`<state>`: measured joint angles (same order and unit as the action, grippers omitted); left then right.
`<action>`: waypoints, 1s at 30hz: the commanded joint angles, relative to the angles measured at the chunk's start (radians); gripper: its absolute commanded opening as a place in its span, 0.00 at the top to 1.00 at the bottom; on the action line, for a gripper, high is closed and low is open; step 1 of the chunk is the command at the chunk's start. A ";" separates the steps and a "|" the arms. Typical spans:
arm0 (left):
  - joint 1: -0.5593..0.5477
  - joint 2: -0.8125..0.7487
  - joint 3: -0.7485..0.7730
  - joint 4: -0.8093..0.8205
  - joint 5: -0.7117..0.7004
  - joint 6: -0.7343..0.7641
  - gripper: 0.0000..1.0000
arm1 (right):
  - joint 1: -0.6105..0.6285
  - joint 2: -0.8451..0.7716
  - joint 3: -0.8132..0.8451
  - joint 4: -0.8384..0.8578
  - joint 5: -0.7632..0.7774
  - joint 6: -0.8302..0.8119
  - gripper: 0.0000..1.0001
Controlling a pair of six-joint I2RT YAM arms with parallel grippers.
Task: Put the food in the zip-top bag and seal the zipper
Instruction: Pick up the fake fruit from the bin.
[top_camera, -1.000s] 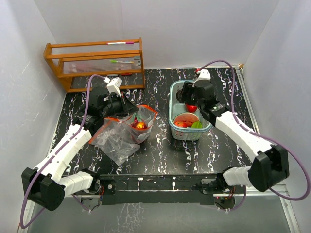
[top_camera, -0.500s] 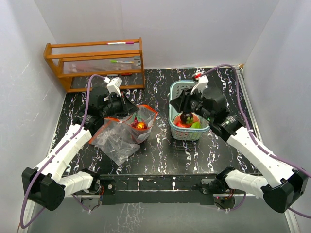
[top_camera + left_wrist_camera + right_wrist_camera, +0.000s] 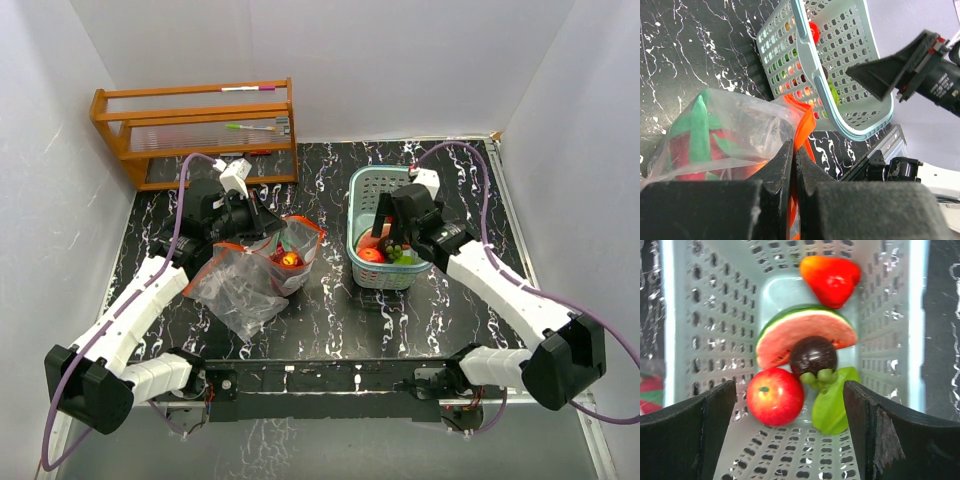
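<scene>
The clear zip-top bag (image 3: pixel 250 280) lies left of centre, its red-orange zipper (image 3: pixel 300 222) held up. My left gripper (image 3: pixel 268 226) is shut on that zipper strip (image 3: pixel 801 125); a red and green toy food (image 3: pixel 700 145) sits inside the bag. My right gripper (image 3: pixel 385 238) is open and empty above the teal basket (image 3: pixel 362 190). In the right wrist view the basket holds a red apple (image 3: pixel 775 396), a dark purple fruit (image 3: pixel 813 356), a watermelon slice (image 3: pixel 800 330), a strawberry (image 3: pixel 830 274) and a green piece (image 3: pixel 832 400), between my open fingers (image 3: pixel 690 440).
A wooden rack (image 3: pixel 195 130) with pens stands at the back left. White walls close in the black marbled table (image 3: pixel 330 310) on three sides. The basket's near end shows in the left wrist view (image 3: pixel 840 75).
My right gripper swung over the basket, let go of the dark purple fruit it carried, and now hovers open over it. The left gripper kept holding the bag's mouth.
</scene>
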<state>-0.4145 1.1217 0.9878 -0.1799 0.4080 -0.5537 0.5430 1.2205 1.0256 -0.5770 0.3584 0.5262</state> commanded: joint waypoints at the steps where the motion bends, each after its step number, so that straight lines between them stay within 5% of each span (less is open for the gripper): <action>1: 0.000 -0.037 0.018 0.005 0.027 0.007 1.00 | -0.077 0.079 0.077 -0.015 0.011 -0.019 0.05; 23: 0.000 -0.063 0.013 -0.022 0.024 0.039 1.00 | -0.101 0.348 0.101 -0.105 -0.026 -0.074 0.11; 30: 0.000 -0.056 0.000 -0.013 0.024 0.034 1.00 | -0.100 0.367 0.071 -0.105 -0.061 -0.078 0.28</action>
<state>-0.4145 1.0958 0.9874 -0.2020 0.4107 -0.5243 0.4438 1.5898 1.1088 -0.6933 0.2996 0.4534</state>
